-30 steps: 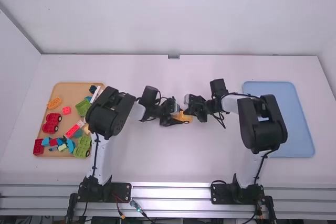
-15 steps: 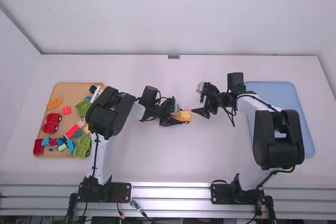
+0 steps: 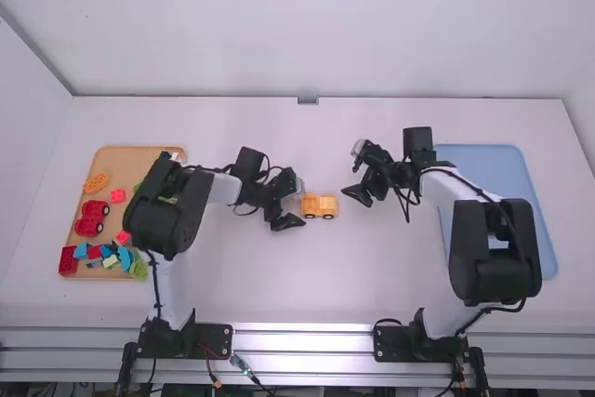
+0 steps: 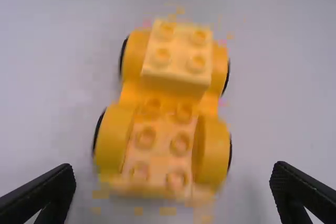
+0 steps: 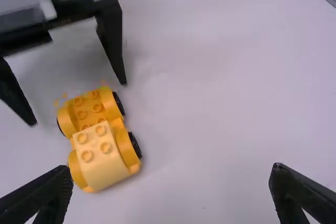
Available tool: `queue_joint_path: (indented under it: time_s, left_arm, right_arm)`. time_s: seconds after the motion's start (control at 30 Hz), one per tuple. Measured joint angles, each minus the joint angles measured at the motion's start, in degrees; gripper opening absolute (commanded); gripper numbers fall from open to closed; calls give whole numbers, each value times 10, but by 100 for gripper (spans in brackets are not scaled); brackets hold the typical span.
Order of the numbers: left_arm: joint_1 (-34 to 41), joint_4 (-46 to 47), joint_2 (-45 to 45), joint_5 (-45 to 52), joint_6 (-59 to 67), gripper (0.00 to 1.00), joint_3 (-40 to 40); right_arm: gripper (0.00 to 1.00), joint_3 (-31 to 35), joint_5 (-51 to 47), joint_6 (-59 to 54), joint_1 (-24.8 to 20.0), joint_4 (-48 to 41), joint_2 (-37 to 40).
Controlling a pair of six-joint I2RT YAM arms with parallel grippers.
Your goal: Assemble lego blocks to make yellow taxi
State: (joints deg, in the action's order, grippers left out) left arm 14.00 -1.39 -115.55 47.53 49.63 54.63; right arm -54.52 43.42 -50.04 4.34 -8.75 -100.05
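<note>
Near the middle of the table my left gripper (image 3: 296, 204) stands open, just left of the yellow car (image 3: 319, 206). To the car's right, and apart from it, my right gripper (image 3: 354, 183) is open too. In the left wrist view the yellow car base (image 4: 170, 103) carries a paler yellow block (image 4: 178, 53) on one end, between and beyond the spread fingers of my left gripper (image 4: 172, 195). In the right wrist view the car (image 5: 102, 156) stands on its wheels, and nothing is between the fingers of my right gripper (image 5: 170, 195).
At the far left a wooden tray (image 3: 139, 152) holds several red, blue, green and orange blocks, partly under the left arm. A blue tray (image 3: 535, 239) lies at the right, partly beneath the right arm.
The right gripper opened and backed off to the right. Afterwards the left gripper opened and drew back left, leaving the car on the table.
</note>
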Motion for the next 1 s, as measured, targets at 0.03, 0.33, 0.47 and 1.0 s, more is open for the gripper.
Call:
queue_joint_path:
  time_s: [0.03, 0.33, 0.47, 1.0]
  left_arm:
    - [-8, 20, 14, -14, 0, 99, -2]
    - [-109, 145, 181, -89, -95, 99, -4]
    - [-166, 145, 231, -146, -228, 99, -4]
    - [-299, 258, 258, -452, -648, 99, -4]
  right_arm:
    - [99, 0, -4, 1, 2, 1, 0]
    - [99, 0, -57, 5, 41, 24, 0]
    - [99, 0, -86, 6, 51, 37, 0]
    - [99, 0, -151, 133, 28, 148, 0]
